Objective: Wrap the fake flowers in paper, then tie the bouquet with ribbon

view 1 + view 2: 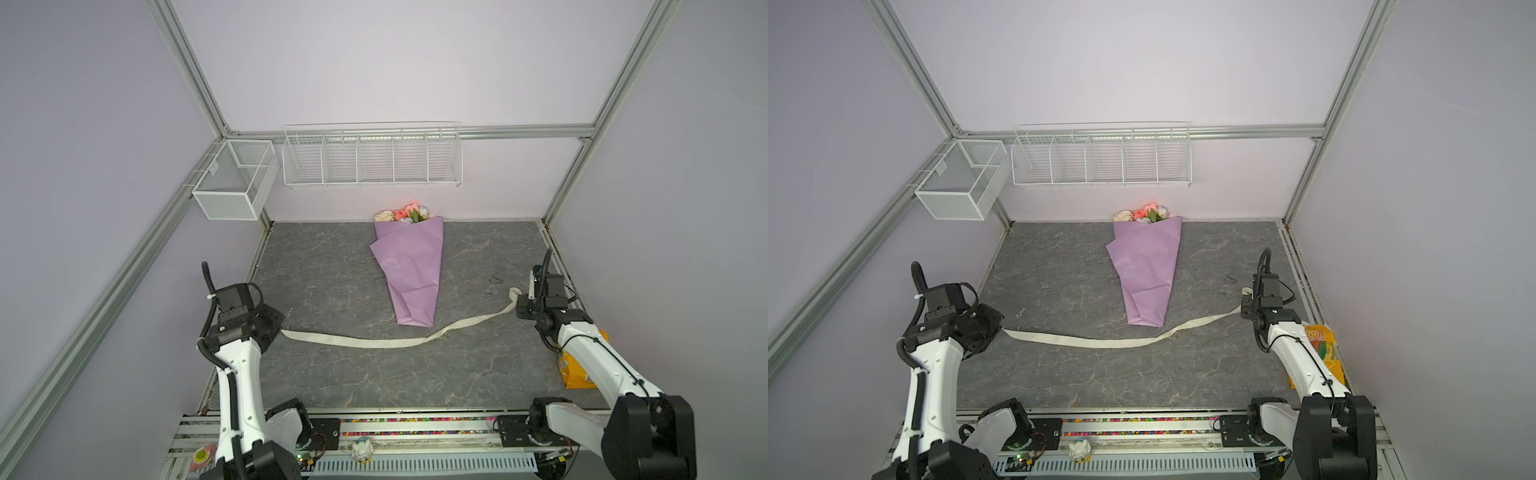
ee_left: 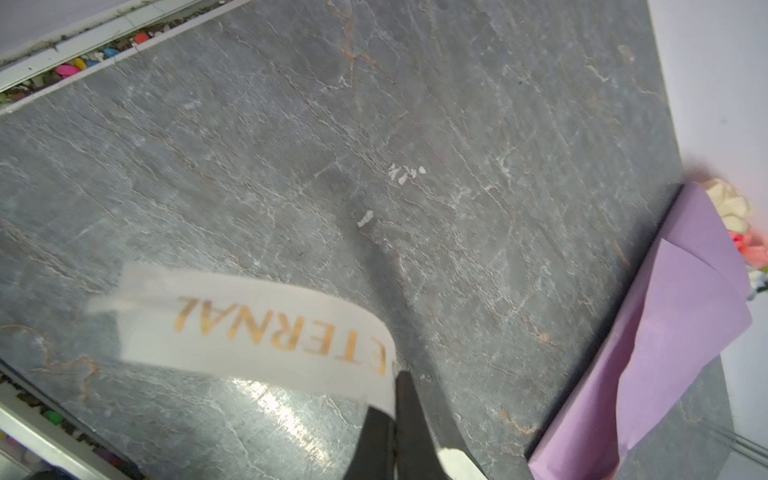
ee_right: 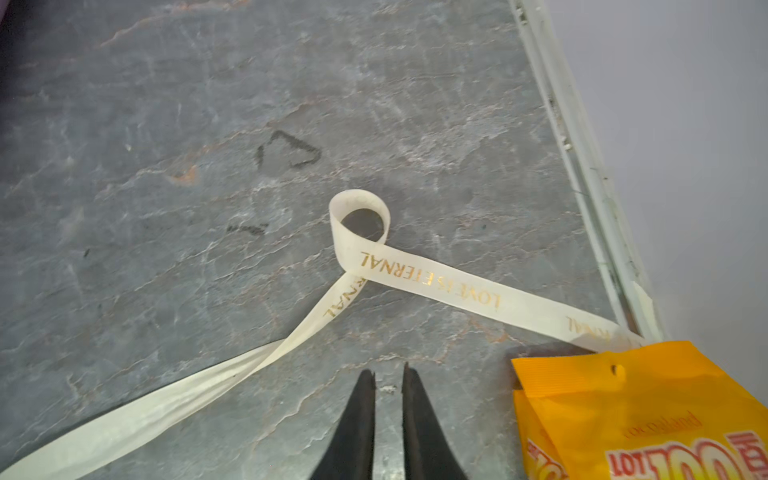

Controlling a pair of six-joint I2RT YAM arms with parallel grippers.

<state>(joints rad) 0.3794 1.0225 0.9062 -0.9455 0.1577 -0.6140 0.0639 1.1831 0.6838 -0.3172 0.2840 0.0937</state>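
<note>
Black fingertips of your right gripper fill the near edge of the right wrist view. They stand narrowly parted with nothing between them, hovering over the grey table. Just ahead of them the cream ribbon curls into a small loop on the table, and an orange snack bag lies just beside it.

Across the table, your left gripper is clenched on the ribbon's other end, the gold lettering showing right at its fingers.

Between the two grippers and farther back lies the bouquet, wrapped in lilac paper. Its long axis runs from near to far, with the blooms against the back wall and the narrow stem end pointing toward you.

The ribbon runs crosswise to that axis but passes just in front of the stem tip, not under or around the wrap. In both top views the right gripper looks a little nearer the tip than the left.

Tying, by this reading, first calls for retaking the loose end on the right, then carrying the ribbon back along the axis to cross the narrow part of the wrap.
</note>
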